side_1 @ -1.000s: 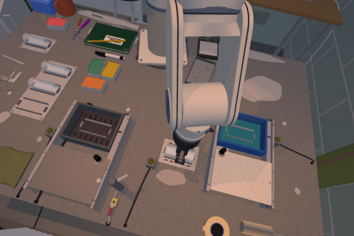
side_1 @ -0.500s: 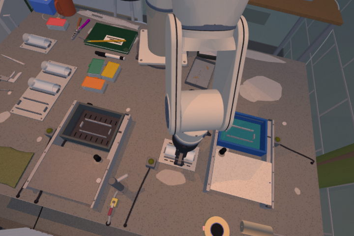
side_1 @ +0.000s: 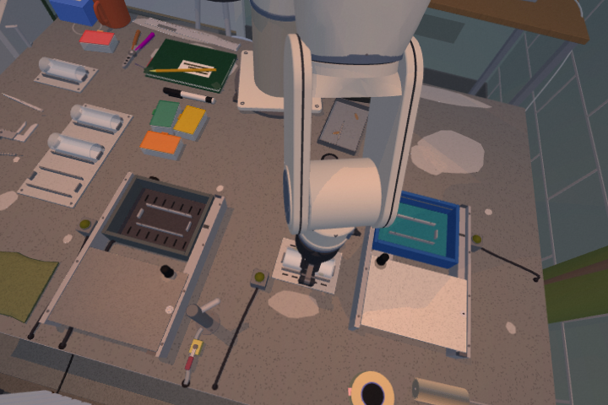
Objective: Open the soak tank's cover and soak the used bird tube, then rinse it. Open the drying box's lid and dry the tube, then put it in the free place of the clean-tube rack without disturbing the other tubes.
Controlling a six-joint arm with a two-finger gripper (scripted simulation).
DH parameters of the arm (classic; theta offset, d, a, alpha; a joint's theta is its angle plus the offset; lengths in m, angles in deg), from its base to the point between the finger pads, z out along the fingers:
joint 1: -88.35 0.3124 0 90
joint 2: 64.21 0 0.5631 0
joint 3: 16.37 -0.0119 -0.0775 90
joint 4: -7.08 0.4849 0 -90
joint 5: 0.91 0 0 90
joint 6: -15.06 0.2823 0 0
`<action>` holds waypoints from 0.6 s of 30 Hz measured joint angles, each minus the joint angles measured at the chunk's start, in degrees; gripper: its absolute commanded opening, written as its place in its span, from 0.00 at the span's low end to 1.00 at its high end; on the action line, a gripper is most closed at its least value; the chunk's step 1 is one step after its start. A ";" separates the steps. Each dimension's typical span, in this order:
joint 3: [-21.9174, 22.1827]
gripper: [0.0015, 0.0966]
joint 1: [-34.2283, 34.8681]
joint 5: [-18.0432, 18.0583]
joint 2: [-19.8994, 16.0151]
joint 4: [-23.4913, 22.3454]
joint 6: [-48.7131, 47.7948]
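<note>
In the middle of the table, between the two boxes, the bird tube (side_1: pixel 298 260) lies on a small white stand (side_1: pixel 307 271), and my gripper (side_1: pixel 309 272) is down over it, open and holding nothing. The blue soak tank (side_1: pixel 417 234) on the right stands uncovered, its pale cover (side_1: pixel 415 302) slid toward the near edge. The dark drying box (side_1: pixel 160 216) on the left is uncovered too, its lid (side_1: pixel 118 296) slid forward. The clean-tube rack (side_1: pixel 73 153) at far left carries two clear tubes (side_1: pixel 97 118), with one place bare.
Behind the work stands the arm's base (side_1: pixel 266 81), with a green notebook (side_1: pixel 190 64), a marker (side_1: pixel 188 95) and coloured blocks (side_1: pixel 176 129) to its left. A tap (side_1: pixel 202 313) stands near the front edge. A tape roll (side_1: pixel 373 390) lies at the front.
</note>
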 measured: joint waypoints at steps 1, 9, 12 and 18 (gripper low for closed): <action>0.00 0.65 0.00 0.00 0.00 0.00 0.00; 0.00 0.65 0.00 0.01 0.00 0.00 0.00; 0.00 0.59 0.00 0.01 0.00 0.00 0.00; 0.00 0.46 0.00 0.01 0.00 0.00 0.00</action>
